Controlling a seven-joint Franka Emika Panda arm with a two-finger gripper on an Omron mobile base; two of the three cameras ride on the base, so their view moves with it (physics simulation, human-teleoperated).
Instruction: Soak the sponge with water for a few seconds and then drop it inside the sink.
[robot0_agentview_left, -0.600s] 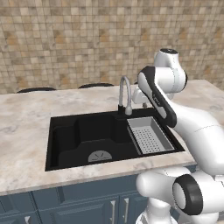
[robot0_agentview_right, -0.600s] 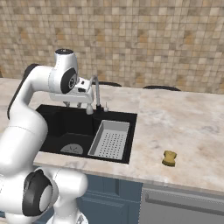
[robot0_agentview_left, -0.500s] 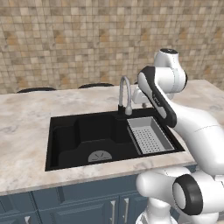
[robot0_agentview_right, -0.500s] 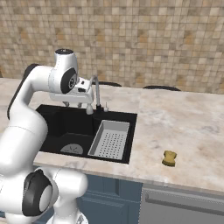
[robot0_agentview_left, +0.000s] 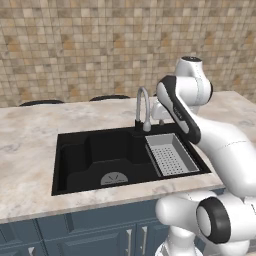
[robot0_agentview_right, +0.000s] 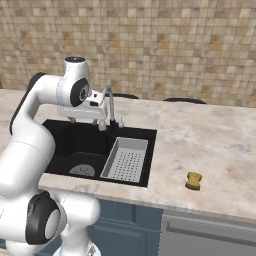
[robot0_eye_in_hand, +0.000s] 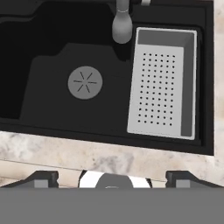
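Little has shifted since a moment ago. Gripper (robot0_eye_in_hand: 112, 176) hangs above the sink (robot0_eye_in_hand: 52, 100), fingers spread wide, holding nothing. Sponge (robot0_agentview_right: 193, 181) lies on the counter (robot0_agentview_right: 210, 145), well apart.

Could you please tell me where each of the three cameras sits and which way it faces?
Left base view: behind the arm's left, looking forward-down at the sink; arm rises lower right.
Right base view: behind its right, same sink, sponge on the counter; arm lower left.
Hand view: above the sink, looking down at drain and strainer tray; open gripper at bottom.
All share sink and faucet.
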